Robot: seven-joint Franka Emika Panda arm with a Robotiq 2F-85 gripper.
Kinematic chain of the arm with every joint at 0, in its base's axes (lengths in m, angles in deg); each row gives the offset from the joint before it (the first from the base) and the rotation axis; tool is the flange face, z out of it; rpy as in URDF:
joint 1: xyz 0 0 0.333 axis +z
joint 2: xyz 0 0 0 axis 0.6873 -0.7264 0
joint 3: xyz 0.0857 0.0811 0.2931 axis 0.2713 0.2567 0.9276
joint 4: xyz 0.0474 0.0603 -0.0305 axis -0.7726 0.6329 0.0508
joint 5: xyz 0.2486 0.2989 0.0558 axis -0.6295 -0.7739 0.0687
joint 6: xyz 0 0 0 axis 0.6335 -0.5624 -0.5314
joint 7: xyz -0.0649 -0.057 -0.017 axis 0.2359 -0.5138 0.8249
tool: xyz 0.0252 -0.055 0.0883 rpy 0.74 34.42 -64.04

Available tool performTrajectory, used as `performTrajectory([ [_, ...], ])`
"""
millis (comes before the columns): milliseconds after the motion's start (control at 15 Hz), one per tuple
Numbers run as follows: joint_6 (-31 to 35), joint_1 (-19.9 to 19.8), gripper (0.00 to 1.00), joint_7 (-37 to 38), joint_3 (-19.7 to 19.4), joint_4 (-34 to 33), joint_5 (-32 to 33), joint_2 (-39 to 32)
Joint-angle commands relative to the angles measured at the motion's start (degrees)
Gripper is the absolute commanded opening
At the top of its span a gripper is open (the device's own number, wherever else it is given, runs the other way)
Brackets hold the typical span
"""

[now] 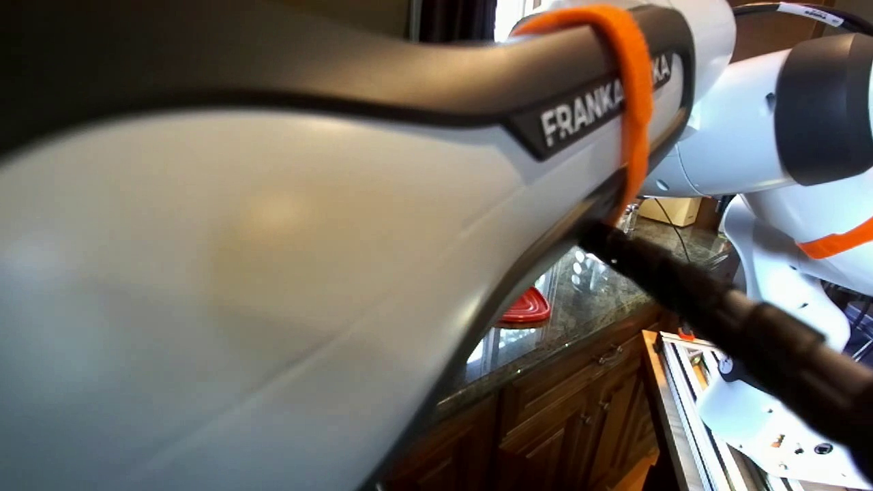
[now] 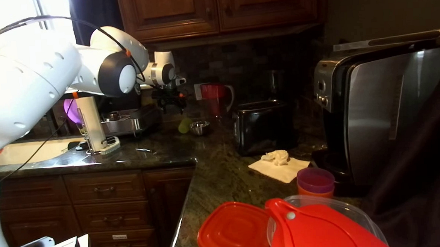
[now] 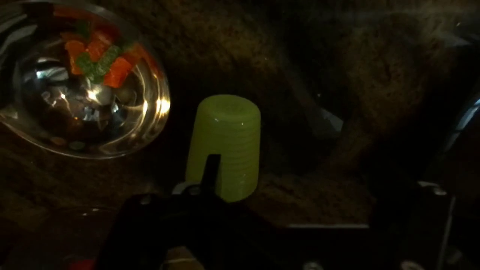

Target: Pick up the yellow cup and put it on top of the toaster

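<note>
The yellow cup (image 2: 184,126) is on the dark counter beside a metal bowl and appears to lie on its side. In the wrist view the yellow-green cup (image 3: 232,138) shows its closed end and ridged side. My gripper (image 2: 173,110) hangs above and slightly left of it in an exterior view. In the wrist view the gripper (image 3: 307,180) is open; one dark finger overlaps the cup's lower part, the other is far right in shadow. The space between them holds nothing. The toaster (image 2: 265,128), dark and shiny, stands on the counter to the right.
The metal bowl (image 3: 112,140) holding orange and green pieces is close beside the cup. A red pitcher (image 2: 215,97) stands between bowl and toaster. A napkin (image 2: 282,171), coffee maker (image 2: 389,118), stacked purple cup (image 2: 316,180) and red lid (image 2: 233,228) are nearer the camera.
</note>
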Motion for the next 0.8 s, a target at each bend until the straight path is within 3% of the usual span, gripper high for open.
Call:
performTrajectory([
  [0,6.26,2.26,1.00,1.94,-1.73,-5.16,1.63,-5.23],
  [67,6.90,4.54,1.00,0.88,-5.40,-6.99,-0.51,-6.21],
  [333,8.97,7.94,1.00,1.60,-10.72,-11.70,0.65,-10.41],
  [733,9.05,11.01,1.00,1.92,-15.48,-18.84,-0.08,-16.69],
])
